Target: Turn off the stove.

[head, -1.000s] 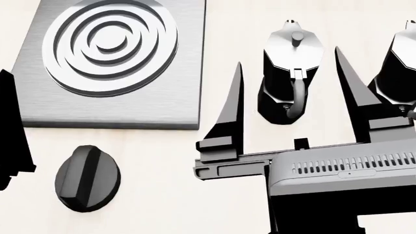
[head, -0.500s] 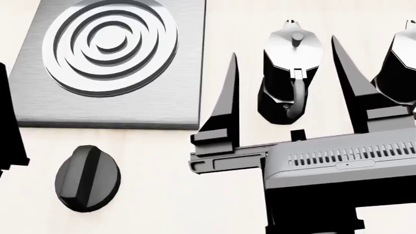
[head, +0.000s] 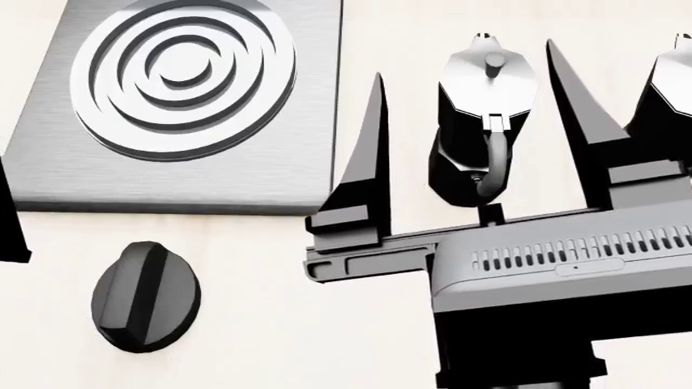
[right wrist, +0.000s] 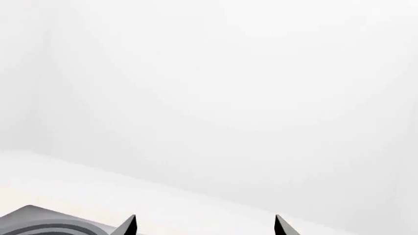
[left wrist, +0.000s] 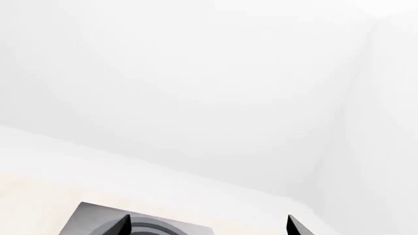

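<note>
The right pincer [head: 465, 121] is hanging wide open and empty over the tabletop [head: 271, 324], its prongs flanking a moka pot [head: 484, 121] — likely just passing on its way left. The knob [head: 146, 297] is lying near-left, just in front of the stove [head: 184, 105]. The left pincer [head: 9, 219] is barely showing at the left edge — I cannot tell its state — and no writing is showing anywhere.

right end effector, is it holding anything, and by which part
Nothing is held. The right end effector is open in the head view, fingers spread either side of a moka pot without touching it. The knob is untouched.
</note>
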